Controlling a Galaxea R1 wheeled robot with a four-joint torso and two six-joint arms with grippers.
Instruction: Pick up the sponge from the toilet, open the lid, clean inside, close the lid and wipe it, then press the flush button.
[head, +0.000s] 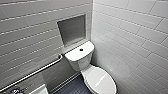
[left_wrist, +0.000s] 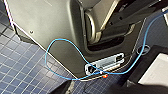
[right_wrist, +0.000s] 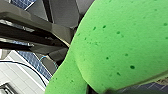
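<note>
The toilet stands in the corner with its white oval lid (head: 100, 80) down. The flush button (head: 81, 49) is a small dark disc in the middle of the white tank cover (head: 75, 55). The bright green sponge (right_wrist: 120, 45) looms very close in the right wrist view. It is bent and pressed at its lower edge, and my right gripper is shut on it. My left gripper is open with nothing in it. The left wrist view looks down on the robot's own grey body and the floor.
White tiled walls close in on both sides of the toilet. A recessed niche (head: 72, 29) sits above the tank and a metal grab bar (head: 32, 73) runs along the left wall. The floor (head: 72, 87) is dark blue tile. A blue cable (left_wrist: 57, 42) loops over the robot's body.
</note>
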